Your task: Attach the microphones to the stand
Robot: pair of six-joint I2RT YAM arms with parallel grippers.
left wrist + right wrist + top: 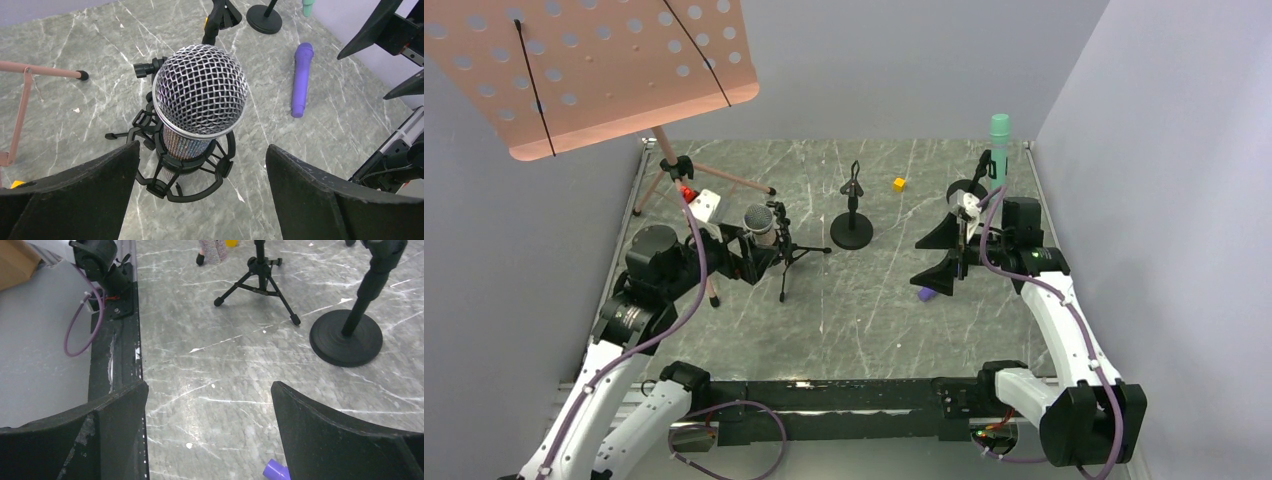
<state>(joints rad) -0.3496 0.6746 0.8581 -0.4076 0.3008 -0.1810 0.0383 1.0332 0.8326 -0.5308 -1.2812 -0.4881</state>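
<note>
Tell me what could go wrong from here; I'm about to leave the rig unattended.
The open left gripper flanks the mesh-head microphone seated in its tripod mount; a sideways retreat might tip that slim stand. The purple microphone lies flat beside a finger of the open right gripper; a descent could nudge it rolling.

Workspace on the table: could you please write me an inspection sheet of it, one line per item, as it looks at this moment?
Surface: grey-green marbled table.
Job's things: grey microphone sits in the shock mount of the tripod stand; teal microphone stands upright at the far right; purple microphone lies flat on the table; round-base stand has an empty clip.
Clutter: yellow cube near the far edge.
Tools: left tool open, fingers either side of the grey microphone, apart from it; right tool open above the table, near the purple microphone.
Cables: purple cable on each arm.
Surroundings: pink music stand at far left; plain grey walls.
</note>
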